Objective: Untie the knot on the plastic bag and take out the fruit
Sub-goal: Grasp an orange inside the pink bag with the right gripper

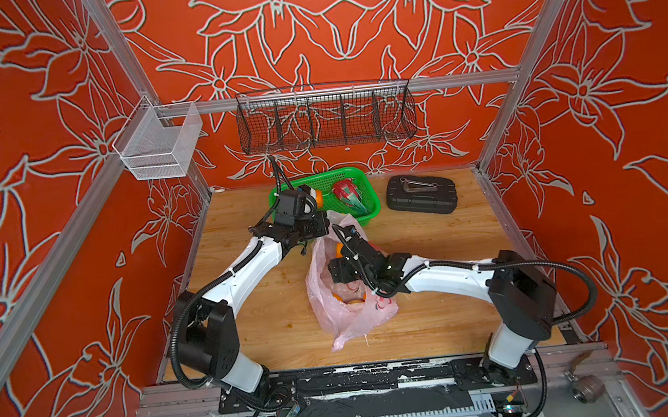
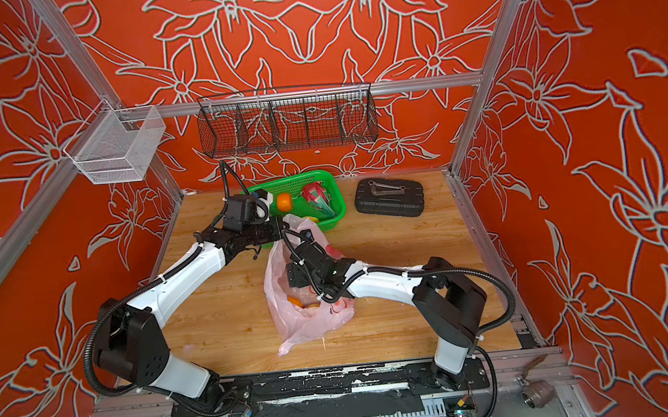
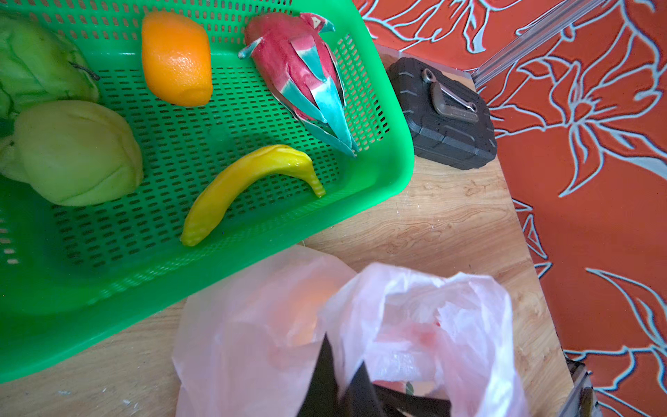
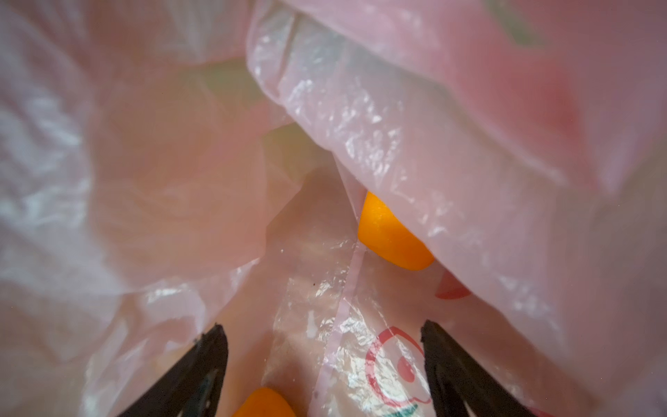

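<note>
Pale-pink plastic bag (image 1: 355,312) lying mid-counter (image 1: 438,312), just in front of the green basket (image 3: 389,144), its mouth open toward the basket. Left claw (image 3: 341,364), fingers together, is clamped on the bag's raised rim. Right claw (image 4: 321,335) is inside the bag, fingers apart with crinkled film and part of an orange fruit between them. Another orange fruit (image 4: 391,238) lies ahead of it under a fold. The basket holds an orange (image 3: 177,57), a dragon fruit (image 3: 299,79), a banana (image 3: 249,184) and two pale-green fruits (image 3: 72,151). A black case (image 1: 421,193) lies beside the basket.
</note>
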Robot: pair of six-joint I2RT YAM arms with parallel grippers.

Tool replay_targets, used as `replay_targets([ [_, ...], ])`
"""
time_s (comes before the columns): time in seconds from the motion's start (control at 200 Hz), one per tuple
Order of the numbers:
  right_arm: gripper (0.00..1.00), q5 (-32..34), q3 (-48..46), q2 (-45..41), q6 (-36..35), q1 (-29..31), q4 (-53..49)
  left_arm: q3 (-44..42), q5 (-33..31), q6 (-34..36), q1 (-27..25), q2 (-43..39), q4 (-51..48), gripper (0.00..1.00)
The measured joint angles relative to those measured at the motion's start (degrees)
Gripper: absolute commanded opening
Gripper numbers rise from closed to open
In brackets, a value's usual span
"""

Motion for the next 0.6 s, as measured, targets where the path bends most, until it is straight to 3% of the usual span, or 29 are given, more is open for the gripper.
replay_targets([
  [0.18,0.87,3.0,3.7,4.7,4.1,-1.4,0.4,0.0,0.4,-0.9,0.0,0.4,0.9,0.0],
  [0.41,0.89,4.0,6.4,9.6,4.1,-3.3,2.8,0.9,2.3,-1.0,0.0,1.6,1.5,0.0],
  [0.6,0.74,4.4,6.8,13.7,2.2,-4.7,7.4,1.0,3.4,-1.0,0.0,2.4,1.5,0.0],
])
